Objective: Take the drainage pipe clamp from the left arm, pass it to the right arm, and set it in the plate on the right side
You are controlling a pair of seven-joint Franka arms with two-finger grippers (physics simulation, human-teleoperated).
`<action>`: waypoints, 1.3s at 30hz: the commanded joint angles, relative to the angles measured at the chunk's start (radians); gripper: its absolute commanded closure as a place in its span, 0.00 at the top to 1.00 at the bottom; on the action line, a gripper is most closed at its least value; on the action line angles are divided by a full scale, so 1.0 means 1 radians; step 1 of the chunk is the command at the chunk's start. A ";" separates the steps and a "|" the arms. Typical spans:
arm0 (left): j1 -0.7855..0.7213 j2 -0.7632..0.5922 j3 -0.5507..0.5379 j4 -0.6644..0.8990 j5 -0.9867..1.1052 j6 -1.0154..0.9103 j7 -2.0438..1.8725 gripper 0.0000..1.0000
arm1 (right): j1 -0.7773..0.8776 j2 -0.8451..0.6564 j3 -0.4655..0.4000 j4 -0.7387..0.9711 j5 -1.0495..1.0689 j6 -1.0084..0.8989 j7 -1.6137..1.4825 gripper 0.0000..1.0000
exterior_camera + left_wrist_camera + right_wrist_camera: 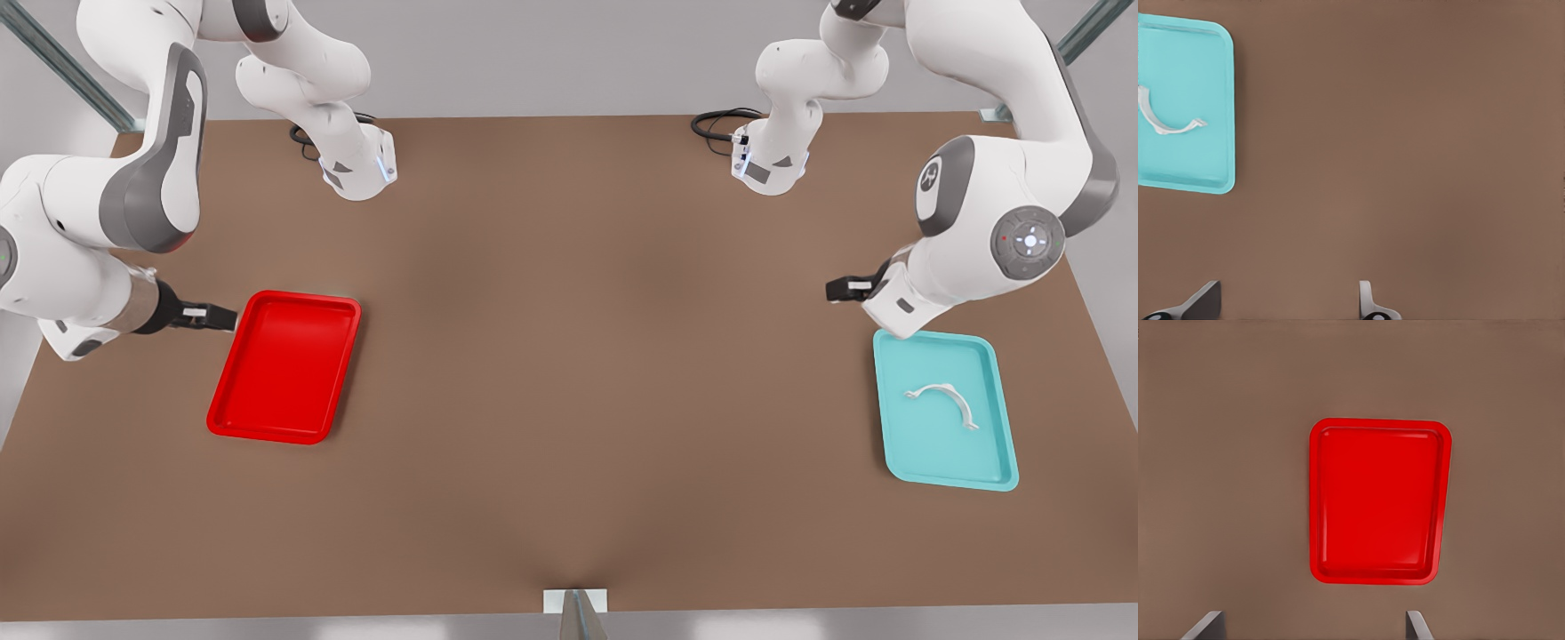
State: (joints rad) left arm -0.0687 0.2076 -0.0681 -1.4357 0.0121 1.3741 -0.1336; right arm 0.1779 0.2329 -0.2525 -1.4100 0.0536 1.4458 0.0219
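The drainage pipe clamp, a thin white half-ring with end tabs, lies inside a teal tray at the front view's right. My left gripper hovers just off that tray's far corner, open and holding nothing. In the left wrist view the clamp rests in the teal tray, well away from my open left gripper. The red plate sits at the front view's left. My right gripper hangs open beside its far corner. The right wrist view looks down on the plate beyond the open right gripper.
A brown table carries both trays, with a wide bare stretch between them. The two arm bases stand at the table's far edge, with black cables beside them. A small metal bracket sits at the near edge.
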 commanded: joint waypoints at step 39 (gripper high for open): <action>0.468 0.676 0.151 0.037 -0.015 0.846 0.155 0.46 | 0.000 0.002 -0.001 -0.024 0.003 0.039 0.004 1.00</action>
State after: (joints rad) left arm 0.3987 0.8847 0.0828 -1.3995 0.0015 2.2052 -0.0467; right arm 0.1792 0.2358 -0.2525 -1.4347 0.0562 1.4852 0.0259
